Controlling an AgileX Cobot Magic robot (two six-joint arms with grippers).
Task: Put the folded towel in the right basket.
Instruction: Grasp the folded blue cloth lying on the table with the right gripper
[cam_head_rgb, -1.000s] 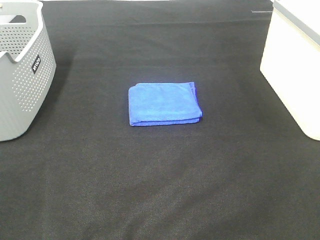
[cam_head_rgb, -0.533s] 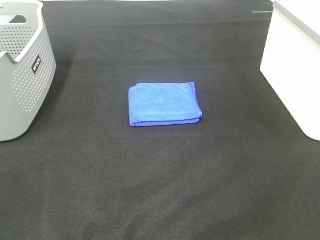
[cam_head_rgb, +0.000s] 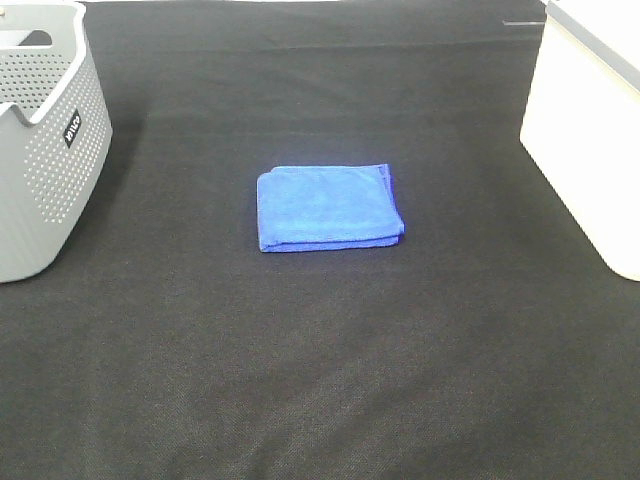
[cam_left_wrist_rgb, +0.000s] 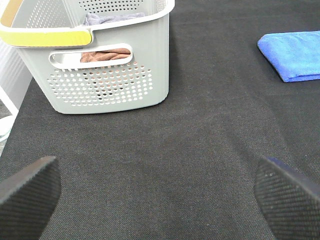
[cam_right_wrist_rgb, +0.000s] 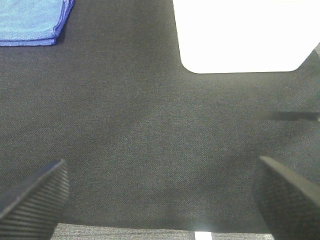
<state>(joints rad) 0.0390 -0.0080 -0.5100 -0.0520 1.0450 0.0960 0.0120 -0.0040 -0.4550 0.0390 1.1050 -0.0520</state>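
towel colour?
Solid blue towel, no pattern; clearest in the exterior high view.

Left hand (cam_left_wrist_rgb: 159, 197) spread wide, holding nothing; right hand (cam_right_wrist_rgb: 160, 197) equally wide, nothing held.

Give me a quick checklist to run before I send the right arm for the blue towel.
1. The towel lies folded and flat on the black cloth: ok.
2. The right tool is open and empty: ok.
3. The left tool is open and apart from the towel: ok.
4. Nothing lies between the towel and the right basket: ok.
5. Room inside the right basket: cannot tell; its interior is washed out white.
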